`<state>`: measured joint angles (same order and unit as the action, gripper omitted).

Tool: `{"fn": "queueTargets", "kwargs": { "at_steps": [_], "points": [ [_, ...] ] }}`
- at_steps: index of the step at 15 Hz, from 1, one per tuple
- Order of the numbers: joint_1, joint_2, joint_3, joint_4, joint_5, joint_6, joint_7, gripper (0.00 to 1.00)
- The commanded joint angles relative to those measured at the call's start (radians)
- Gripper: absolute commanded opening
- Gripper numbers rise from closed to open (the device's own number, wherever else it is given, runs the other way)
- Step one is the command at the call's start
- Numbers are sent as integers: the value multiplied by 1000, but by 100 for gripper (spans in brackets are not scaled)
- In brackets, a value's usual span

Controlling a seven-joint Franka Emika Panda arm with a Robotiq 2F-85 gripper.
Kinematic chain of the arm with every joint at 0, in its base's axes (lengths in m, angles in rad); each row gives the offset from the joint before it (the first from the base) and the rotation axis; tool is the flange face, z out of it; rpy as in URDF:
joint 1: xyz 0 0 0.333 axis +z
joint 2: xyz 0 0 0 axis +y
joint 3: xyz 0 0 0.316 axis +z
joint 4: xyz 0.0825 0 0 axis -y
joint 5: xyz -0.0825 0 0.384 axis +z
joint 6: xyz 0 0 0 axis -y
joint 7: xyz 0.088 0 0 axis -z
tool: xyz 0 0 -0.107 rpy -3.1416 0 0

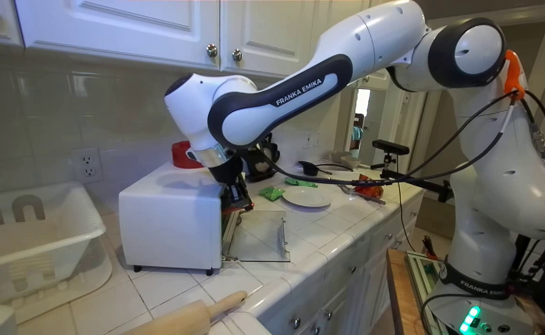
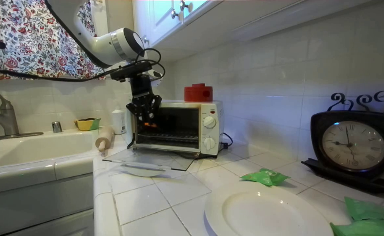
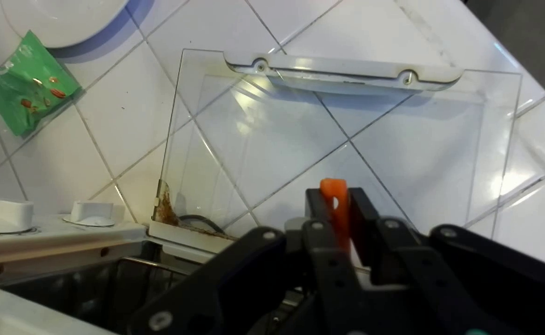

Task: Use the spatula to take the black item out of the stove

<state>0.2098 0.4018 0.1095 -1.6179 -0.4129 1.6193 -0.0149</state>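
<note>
"FRANKA EMIKA" lettering (image 1: 299,92) on the arm (image 1: 249,118), pincer (image 3: 335,201) tight on an orange handle (image 3: 333,188) at the open stove (image 1: 170,223)

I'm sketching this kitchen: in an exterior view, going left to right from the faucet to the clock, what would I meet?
Faucet, small metal cylinder, yellow-and-green object, rolling pin, white bottle, stove, the nearer-to-stove green packet, clock.

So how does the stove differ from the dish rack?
The stove is a roofed box, its glass door open; the dish rack is open-topped. The stove stands on short black feet; the dish rack sits on a pale tray. Both are white and on the tiled counter.
</note>
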Motion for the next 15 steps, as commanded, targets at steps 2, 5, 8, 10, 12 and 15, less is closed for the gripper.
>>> {"fn": "queueTargets", "kwargs": {
  "at_steps": [2, 5, 8, 10, 12, 15],
  "points": [
    [0, -83, -6, -100, -11, 19, 42, 4],
    [-5, -124, -6, -143, -13, 21, 60, 4],
    [-13, -169, -11, -185, -20, 14, 77, 4],
    [-22, -193, -13, -210, -19, 16, 83, 4],
    [-27, -215, -15, -234, -19, 14, 88, 4],
    [-35, -244, -15, -268, -19, 14, 97, 4]
  ]
}}
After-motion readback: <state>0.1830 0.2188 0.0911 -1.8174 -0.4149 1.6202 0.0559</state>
